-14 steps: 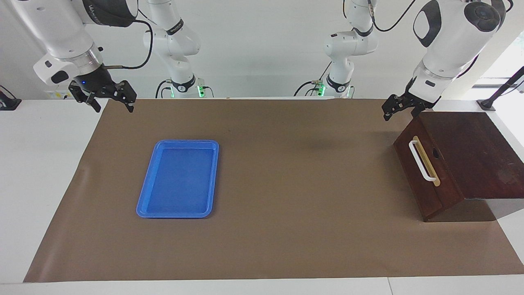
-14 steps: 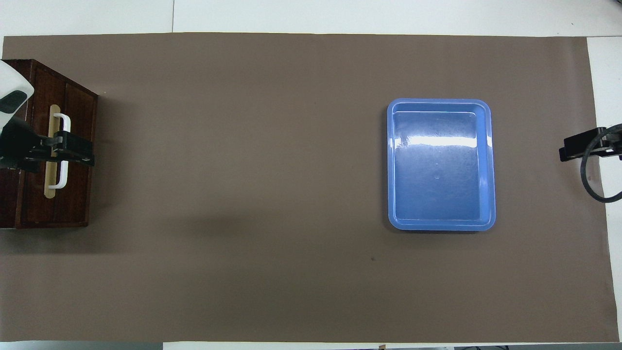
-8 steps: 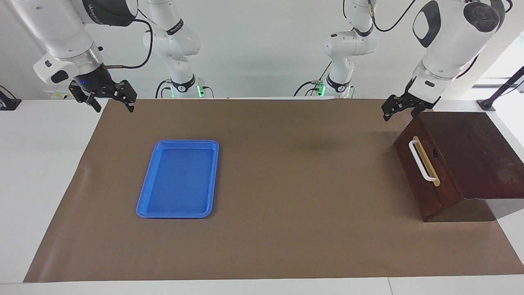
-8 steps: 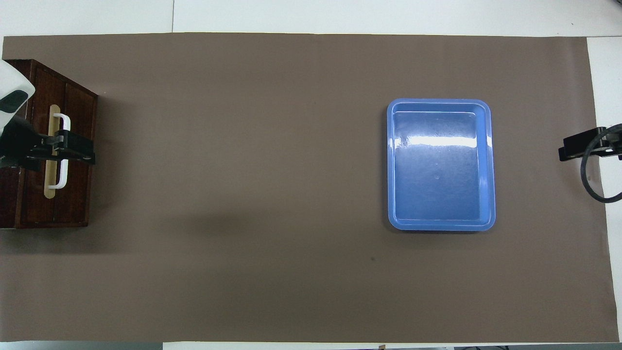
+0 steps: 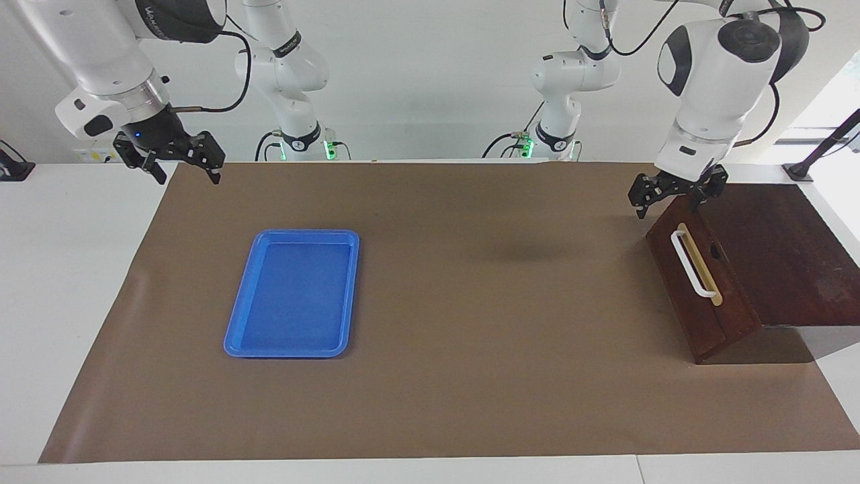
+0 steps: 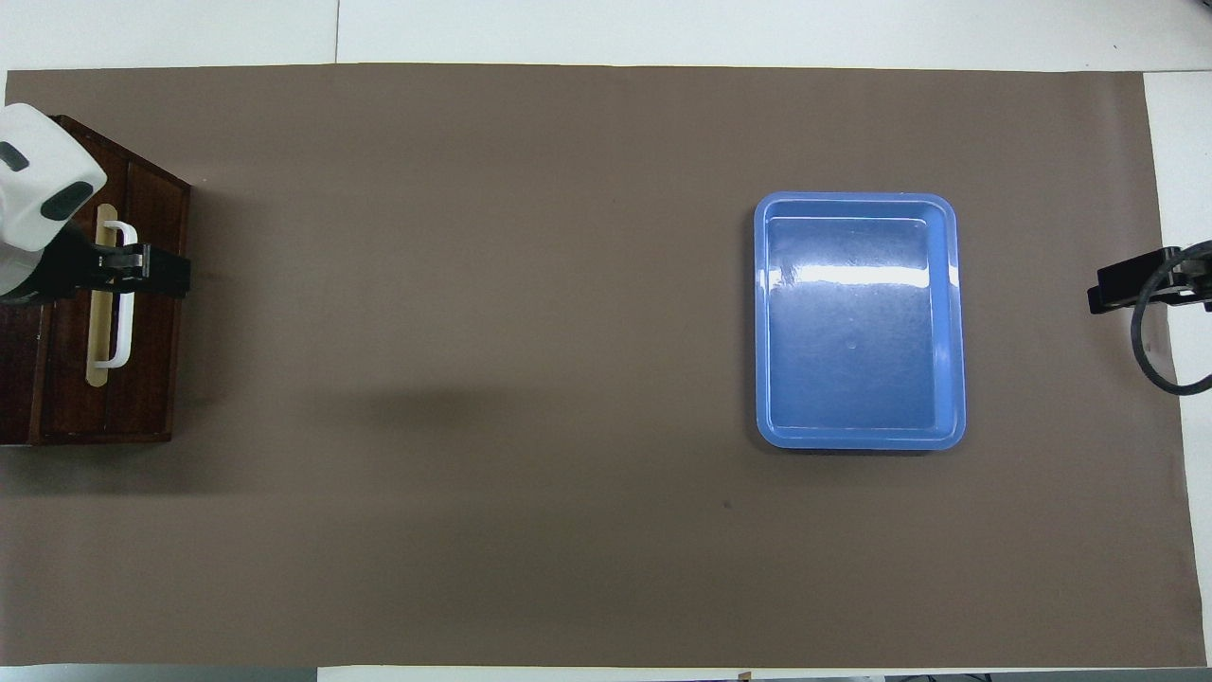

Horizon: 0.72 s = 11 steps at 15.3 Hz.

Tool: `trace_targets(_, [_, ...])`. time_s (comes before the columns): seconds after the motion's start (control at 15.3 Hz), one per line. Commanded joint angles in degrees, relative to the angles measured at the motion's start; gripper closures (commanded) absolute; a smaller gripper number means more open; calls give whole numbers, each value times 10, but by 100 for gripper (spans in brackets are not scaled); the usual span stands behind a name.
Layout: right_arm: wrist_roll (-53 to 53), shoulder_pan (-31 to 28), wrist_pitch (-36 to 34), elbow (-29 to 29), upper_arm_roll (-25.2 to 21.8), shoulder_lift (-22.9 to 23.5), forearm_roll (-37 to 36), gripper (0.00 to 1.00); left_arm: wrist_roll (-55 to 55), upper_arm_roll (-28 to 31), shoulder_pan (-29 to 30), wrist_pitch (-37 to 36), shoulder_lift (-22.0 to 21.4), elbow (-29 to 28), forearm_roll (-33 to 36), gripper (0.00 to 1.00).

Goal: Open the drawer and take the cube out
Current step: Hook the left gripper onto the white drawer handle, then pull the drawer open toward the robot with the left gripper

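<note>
At right of the facing view, the left gripper [image 5: 674, 196] hangs above the upper corner of the closed drawer [image 5: 699, 286], fingers spread and holding nothing, clear of the white handle [image 5: 692, 263]. Upper left, the right gripper [image 5: 180, 167] waits over the brown mat's [image 5: 470, 349] edge, likewise spread and empty. Left of centre lies the blue tray [image 5: 293, 294]. No cube is visible.

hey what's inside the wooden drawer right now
That cannot be seen: the drawer is shut in its box, so its inside is covered. Only its front and white handle show, with the open left gripper above them.
</note>
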Motion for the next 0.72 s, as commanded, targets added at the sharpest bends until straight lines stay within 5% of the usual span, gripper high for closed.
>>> trace_targets(0.0, [7, -1, -9, 3, 2, -1, 10, 0, 39, 2, 19, 38, 19, -27, 27, 0])
trace_targets(0.65, [7, -7, -3, 2, 1, -1, 33, 0, 53, 1, 57, 103, 43, -88, 69, 0])
